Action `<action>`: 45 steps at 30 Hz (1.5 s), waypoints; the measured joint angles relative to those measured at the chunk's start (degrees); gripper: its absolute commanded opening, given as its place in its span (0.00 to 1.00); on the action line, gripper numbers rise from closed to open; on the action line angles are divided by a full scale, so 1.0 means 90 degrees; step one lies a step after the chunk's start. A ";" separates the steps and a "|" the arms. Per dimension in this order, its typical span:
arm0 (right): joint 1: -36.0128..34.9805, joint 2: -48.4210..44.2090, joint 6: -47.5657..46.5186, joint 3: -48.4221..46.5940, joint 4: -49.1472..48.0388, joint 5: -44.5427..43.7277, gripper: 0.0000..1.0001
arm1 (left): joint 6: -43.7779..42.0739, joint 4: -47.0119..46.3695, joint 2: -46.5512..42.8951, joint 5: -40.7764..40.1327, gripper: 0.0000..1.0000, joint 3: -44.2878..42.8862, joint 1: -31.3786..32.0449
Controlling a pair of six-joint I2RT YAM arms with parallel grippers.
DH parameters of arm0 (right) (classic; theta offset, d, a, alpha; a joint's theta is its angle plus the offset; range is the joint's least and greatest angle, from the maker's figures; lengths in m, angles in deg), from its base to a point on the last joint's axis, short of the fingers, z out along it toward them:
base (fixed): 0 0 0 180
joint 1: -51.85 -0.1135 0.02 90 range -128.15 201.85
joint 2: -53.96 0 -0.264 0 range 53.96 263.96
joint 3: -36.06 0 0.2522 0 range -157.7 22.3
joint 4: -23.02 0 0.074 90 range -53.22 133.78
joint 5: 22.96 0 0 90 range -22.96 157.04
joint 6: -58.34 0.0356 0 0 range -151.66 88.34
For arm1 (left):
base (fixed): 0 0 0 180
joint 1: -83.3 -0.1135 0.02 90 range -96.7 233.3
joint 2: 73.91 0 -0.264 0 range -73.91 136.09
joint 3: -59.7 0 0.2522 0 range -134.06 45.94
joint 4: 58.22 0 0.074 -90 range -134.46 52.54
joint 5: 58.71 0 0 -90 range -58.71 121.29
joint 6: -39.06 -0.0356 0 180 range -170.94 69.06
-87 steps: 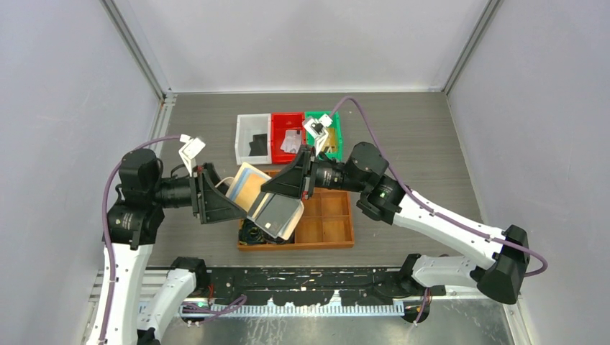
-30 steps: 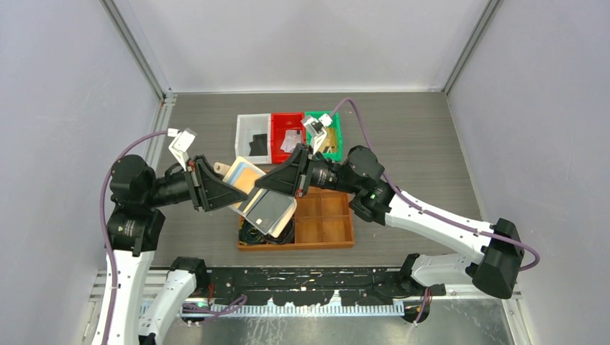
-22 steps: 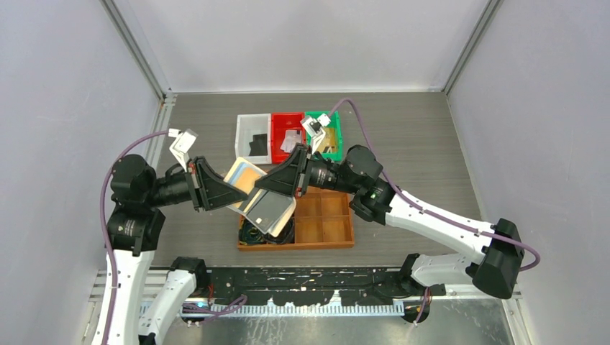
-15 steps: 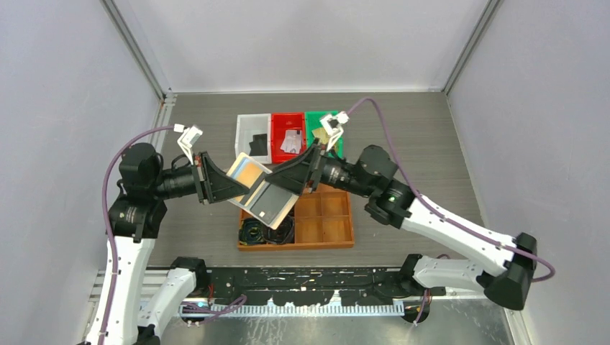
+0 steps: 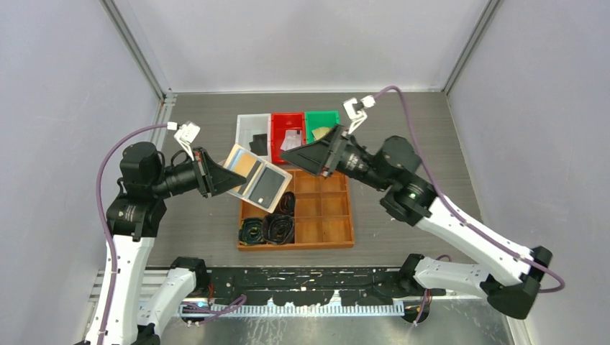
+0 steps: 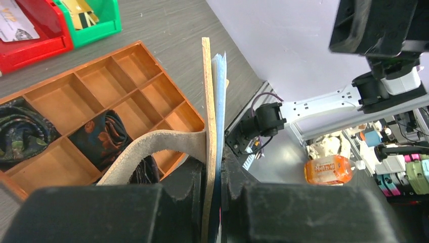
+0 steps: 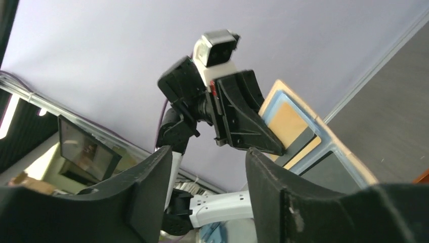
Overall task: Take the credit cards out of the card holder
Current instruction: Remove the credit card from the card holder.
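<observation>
Card holder (image 5: 253, 178), opened, aloft over wooden tray (image 5: 324, 208).
Left tool (image 5: 224, 181) pinches its cover; credit cards (image 5: 267, 188) in slick pockets look thin, stiff, light, probably best nipped by an exposed edge. Right tool (image 5: 296, 154) gapes empty, nearer the far bins (image 5: 288, 115).

Obscured parts: the card holder (image 5: 253, 181) shows edge-on in the left wrist view, so its pockets and the credit cards (image 5: 248, 167) cannot be made out there. Its near end is buried between the left pincer (image 5: 223, 178) fingers. Right wrist view: the holder's lower corner is cut off behind the right pincer (image 7: 207, 152). Overhead: the right pincer masks the near part of the green bin (image 5: 321, 118) and a corner of the red bin (image 5: 288, 116); bin contents can be made out as cards. Wooden tray (image 5: 327, 228): far left corner hidden under the holder.
</observation>
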 measured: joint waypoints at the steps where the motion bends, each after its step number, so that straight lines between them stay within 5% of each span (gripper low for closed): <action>1: -0.0002 0.0121 0.0175 0.0032 -0.0134 0.0112 0.56 | 0.0010 -0.0012 0.0000 -0.0039 0.00 0.0000 0.0000; 9: -0.0097 0.1200 0.1086 0.0590 -0.0716 0.0748 0.54 | 0.0452 -0.0318 0.0092 0.0010 0.00 0.0000 0.0000; 31: -0.0180 0.1549 0.1508 0.0729 -0.1931 0.1122 0.41 | 0.2091 -0.1574 0.0100 0.0476 0.00 0.0000 -0.0015; 40: -0.0211 0.1785 0.1644 0.0726 -0.2363 0.1214 0.30 | 0.2438 -0.1902 -0.0017 0.0537 0.06 0.0204 -0.0051; 45: -0.0204 0.1885 0.1695 0.0726 -0.2441 0.1234 0.11 | 0.2589 -0.2064 -0.0046 0.0534 0.11 0.0294 -0.0095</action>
